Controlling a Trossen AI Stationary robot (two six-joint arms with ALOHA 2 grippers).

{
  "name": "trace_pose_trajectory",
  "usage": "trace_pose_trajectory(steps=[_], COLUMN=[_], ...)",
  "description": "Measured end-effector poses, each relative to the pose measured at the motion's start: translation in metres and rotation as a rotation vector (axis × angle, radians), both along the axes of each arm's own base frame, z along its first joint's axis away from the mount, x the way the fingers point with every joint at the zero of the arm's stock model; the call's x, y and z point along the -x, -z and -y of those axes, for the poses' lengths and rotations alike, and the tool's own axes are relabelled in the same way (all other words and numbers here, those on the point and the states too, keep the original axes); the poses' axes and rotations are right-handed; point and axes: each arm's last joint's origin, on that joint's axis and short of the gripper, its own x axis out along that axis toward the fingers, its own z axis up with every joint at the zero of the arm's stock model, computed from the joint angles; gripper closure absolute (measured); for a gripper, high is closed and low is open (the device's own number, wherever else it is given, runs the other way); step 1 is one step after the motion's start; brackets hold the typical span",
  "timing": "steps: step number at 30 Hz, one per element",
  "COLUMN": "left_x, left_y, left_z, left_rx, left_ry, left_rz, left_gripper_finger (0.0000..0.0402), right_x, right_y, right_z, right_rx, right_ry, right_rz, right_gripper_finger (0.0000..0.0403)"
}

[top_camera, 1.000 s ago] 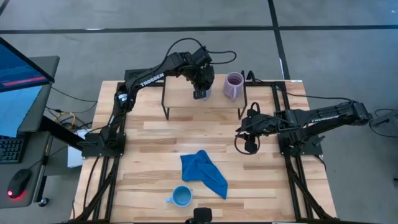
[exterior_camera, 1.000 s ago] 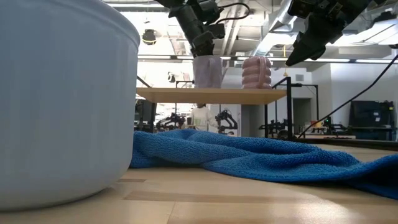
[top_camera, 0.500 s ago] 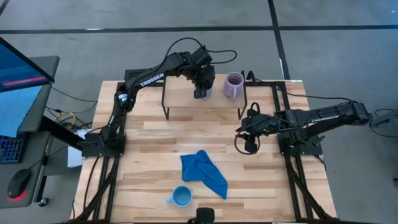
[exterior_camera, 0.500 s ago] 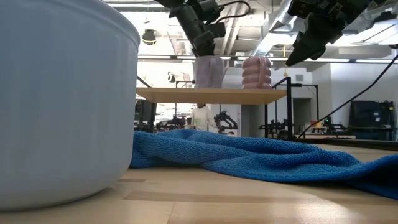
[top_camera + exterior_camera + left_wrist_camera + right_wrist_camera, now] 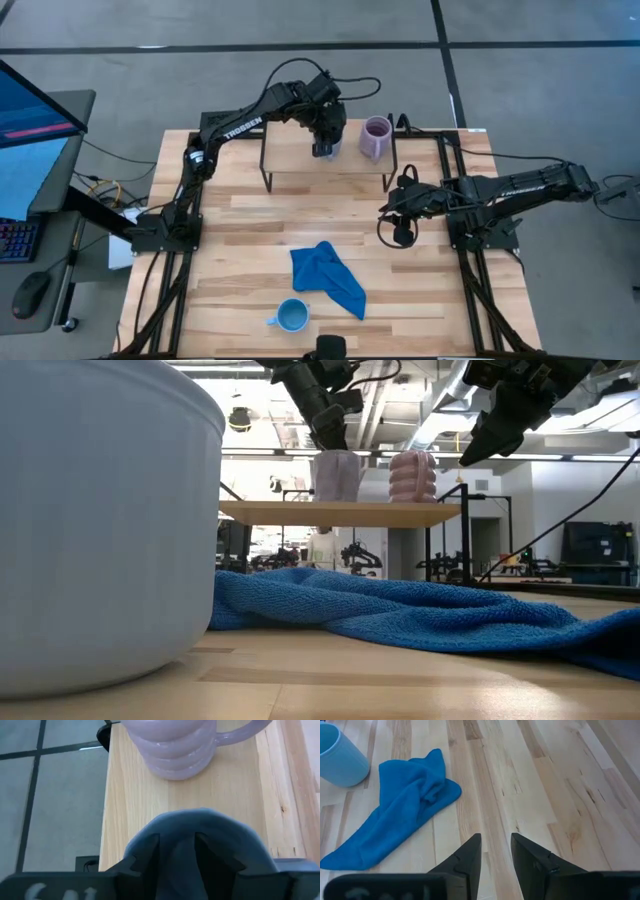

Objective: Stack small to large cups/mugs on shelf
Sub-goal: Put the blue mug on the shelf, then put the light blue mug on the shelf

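On the shelf (image 5: pixel 295 168) the pale purple mug (image 5: pixel 376 138) stands on its base near the right end. Just left of it stands the grey-blue mug (image 5: pixel 220 837), mostly hidden under my left gripper (image 5: pixel 322 150) in the high view. That gripper reaches down from the left and is part open at the mug (image 5: pixel 336 475). The light blue mug (image 5: pixel 291 317) rests on the table by the near edge. My right gripper (image 5: pixel 402 236) hangs open above the table's right middle, with nothing between its fingers (image 5: pixel 496 852). My left gripper has a darker strip of the grey-blue mug's near side (image 5: pixel 182 850) between its two fingers; handle or wall, I cannot tell. The fingers (image 5: pixel 151 857) slant down from the table's left, meeting the mug at its top. The mug stands upright with its base on the shelf (image 5: pixel 340 513).
A crumpled blue cloth (image 5: pixel 328 280) lies on the table between the shelf and the light blue mug. The shelf's thin black legs (image 5: pixel 266 172) stand at its ends. A desk with a monitor (image 5: pixel 35 110) is off the table's left side.
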Motion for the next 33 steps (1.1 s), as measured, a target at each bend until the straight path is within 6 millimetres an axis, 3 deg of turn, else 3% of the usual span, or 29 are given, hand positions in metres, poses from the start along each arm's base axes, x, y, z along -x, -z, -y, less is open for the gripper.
trace_pose_trajectory(steps=[24, 33], left_x=[0.000, 0.009], left_y=[-0.005, -0.016], left_z=[0.005, 0.008], left_rx=[0.009, -0.047], left_ry=[0.037, -0.004], left_rz=[0.022, 0.001], left_gripper_finger=[0.0288, 0.0288], right_x=[0.000, 0.000], right_y=[0.000, 0.000], right_z=[0.000, 0.000], right_rx=[0.000, 0.000], right_ry=[0.001, 0.001], right_rz=[-0.001, -0.001], right_gripper_finger=[0.0274, 0.0274])
